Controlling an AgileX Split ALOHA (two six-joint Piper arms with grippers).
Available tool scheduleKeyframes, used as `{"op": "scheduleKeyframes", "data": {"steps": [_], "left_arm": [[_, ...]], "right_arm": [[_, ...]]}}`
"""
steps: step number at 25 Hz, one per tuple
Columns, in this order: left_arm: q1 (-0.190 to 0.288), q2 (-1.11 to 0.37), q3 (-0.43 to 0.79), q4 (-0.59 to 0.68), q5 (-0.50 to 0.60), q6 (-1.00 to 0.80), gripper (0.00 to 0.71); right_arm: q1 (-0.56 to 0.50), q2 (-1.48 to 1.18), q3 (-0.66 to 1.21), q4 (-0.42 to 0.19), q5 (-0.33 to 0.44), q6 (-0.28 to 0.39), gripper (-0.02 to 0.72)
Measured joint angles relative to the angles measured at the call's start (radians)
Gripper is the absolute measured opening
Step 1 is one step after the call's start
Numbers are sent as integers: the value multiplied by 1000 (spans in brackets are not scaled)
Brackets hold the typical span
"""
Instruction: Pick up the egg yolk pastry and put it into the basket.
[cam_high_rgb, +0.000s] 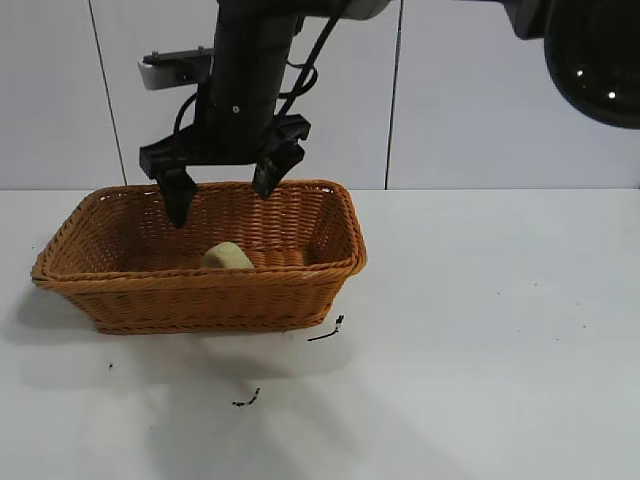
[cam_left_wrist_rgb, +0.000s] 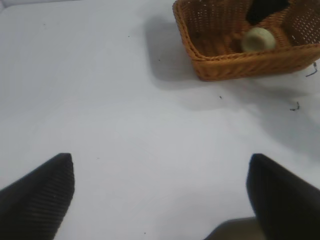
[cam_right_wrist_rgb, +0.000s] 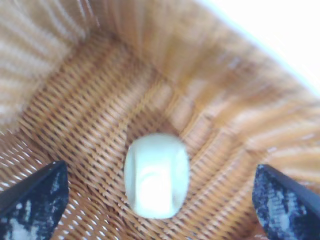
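Exterior view: the right gripper (cam_high_rgb: 225, 192) hangs above the basket (cam_high_rgb: 330, 262), jaws spread wide and empty. The egg yolk pastry (cam_high_rgb: 228, 256) lies on the basket floor directly below, partly hidden by the near rim.

Left wrist view: the left gripper (cam_left_wrist_rgb: 160, 192), open, sits well apart from the basket over bare table.

Right wrist view: the pastry lies between 2 fingertips (cam_right_wrist_rgb: 35, 200), untouched, blurred.
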Motion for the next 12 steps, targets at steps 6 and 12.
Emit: {"op": "scheduleKeyframes", "data": {"steps": [6, 12], "left_arm": [[0, 0, 0, 0, 0, 0, 696], [0, 0, 0, 0, 0, 0, 696]], "right_arm": [[-214, -2, 0, -6, 58, 9, 693], [-394, -3, 0, -9, 59, 23, 693]]}}
